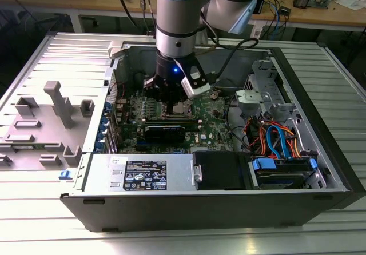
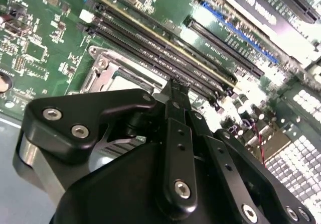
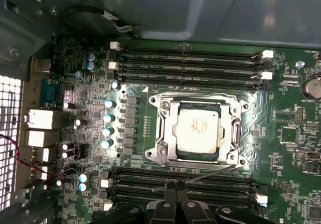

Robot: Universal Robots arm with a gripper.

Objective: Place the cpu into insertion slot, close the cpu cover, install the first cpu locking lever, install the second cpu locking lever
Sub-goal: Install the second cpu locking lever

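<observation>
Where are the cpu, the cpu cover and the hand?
cpu [image 3: 198, 129]: first wrist view, middle of its silver-grey top.
cpu cover [image 3: 167, 128]: first wrist view, side bar of the metal frame lying around the chip.
hand [image 3: 174, 190]: first wrist view, between its fingertips, over the memory slots beside the socket.

— Where do you see the arm now?

— In the exterior view your arm [image 1: 177, 15] comes straight down from above, with the wrist vertical and a small blue light lit on it.

— And the gripper?

— The gripper [image 1: 166, 92] hangs low, pointing down. In the second wrist view the black fingers [image 2: 176, 108] are pressed together at the tips, and the linkages are folded in.
</observation>
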